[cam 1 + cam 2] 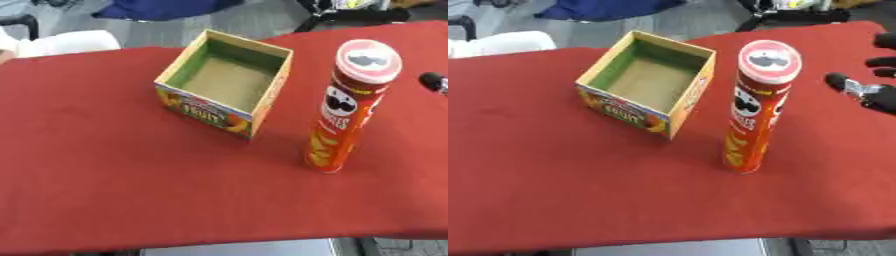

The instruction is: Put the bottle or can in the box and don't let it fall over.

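A tall red chip can [754, 110] with a pale lid stands upright on the red table [553, 170], just right of the box. The box [647, 82] is an open-topped cardboard carton with printed sides and nothing inside it. My right hand [872, 82] shows at the right edge, level with the can's upper part and a short gap away from it. Its black fingers are spread and touch nothing. In the left eye view only a fingertip of that hand [433, 82] shows. My left hand appears in neither view.
The table's front edge [667, 240] runs along the bottom, with floor below it. Beyond the far edge are a white object [500, 42] at the left, a blue cloth [605, 7] and dark equipment on the grey floor.
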Action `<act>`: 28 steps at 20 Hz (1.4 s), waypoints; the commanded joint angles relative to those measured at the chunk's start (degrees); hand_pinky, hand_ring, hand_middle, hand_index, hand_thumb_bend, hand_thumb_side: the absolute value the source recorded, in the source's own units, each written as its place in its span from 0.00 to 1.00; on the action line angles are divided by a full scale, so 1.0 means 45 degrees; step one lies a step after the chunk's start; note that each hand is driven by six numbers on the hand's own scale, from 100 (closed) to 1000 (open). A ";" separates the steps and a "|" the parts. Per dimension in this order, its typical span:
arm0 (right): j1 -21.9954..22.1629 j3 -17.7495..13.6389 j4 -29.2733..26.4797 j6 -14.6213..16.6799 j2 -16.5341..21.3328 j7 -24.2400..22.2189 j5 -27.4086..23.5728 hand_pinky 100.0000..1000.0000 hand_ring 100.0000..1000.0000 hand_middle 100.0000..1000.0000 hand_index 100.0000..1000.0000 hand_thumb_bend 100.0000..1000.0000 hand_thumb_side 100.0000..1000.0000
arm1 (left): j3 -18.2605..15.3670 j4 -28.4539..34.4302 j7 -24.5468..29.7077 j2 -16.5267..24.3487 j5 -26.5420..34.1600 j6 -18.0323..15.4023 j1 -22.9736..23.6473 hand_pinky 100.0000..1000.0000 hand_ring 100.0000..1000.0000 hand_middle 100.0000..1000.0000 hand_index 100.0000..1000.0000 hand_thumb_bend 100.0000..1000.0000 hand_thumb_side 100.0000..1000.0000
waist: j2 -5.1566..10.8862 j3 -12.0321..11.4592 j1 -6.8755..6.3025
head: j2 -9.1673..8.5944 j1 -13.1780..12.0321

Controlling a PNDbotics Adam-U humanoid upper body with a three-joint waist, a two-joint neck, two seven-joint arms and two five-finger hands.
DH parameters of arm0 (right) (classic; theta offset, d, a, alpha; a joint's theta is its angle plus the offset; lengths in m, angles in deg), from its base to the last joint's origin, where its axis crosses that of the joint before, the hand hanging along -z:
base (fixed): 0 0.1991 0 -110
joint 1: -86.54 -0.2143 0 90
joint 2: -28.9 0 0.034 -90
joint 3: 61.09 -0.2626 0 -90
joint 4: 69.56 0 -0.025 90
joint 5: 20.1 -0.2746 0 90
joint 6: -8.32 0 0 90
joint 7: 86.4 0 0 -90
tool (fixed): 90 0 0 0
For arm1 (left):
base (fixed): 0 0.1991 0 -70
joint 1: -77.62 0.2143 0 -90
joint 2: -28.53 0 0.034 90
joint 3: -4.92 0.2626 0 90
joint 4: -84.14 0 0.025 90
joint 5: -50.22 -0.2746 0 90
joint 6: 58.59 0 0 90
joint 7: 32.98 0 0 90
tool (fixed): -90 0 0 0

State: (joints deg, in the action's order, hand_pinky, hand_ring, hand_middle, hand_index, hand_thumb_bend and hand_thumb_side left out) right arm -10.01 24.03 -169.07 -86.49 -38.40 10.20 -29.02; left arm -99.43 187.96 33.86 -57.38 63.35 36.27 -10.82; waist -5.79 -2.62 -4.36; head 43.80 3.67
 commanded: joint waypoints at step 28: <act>0.0436 0.0648 -0.0325 0.2350 0.0939 -0.4274 -0.1965 0.81 0.78 0.89 0.89 0.71 0.26 | -0.0069 0.0134 0.0102 0.0396 -0.0063 0.0008 0.0016 0.71 0.77 0.71 0.78 0.44 0.75 | 0.0227 0.0089 0.0093 | 0.0071 0.0055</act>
State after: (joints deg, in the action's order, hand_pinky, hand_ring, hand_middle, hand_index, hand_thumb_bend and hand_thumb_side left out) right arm -7.65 27.23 -170.03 -76.27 -36.44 -8.22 -37.31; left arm -99.40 187.96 34.10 -57.35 63.33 36.28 -10.49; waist -5.42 -2.24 -4.15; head 43.80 3.73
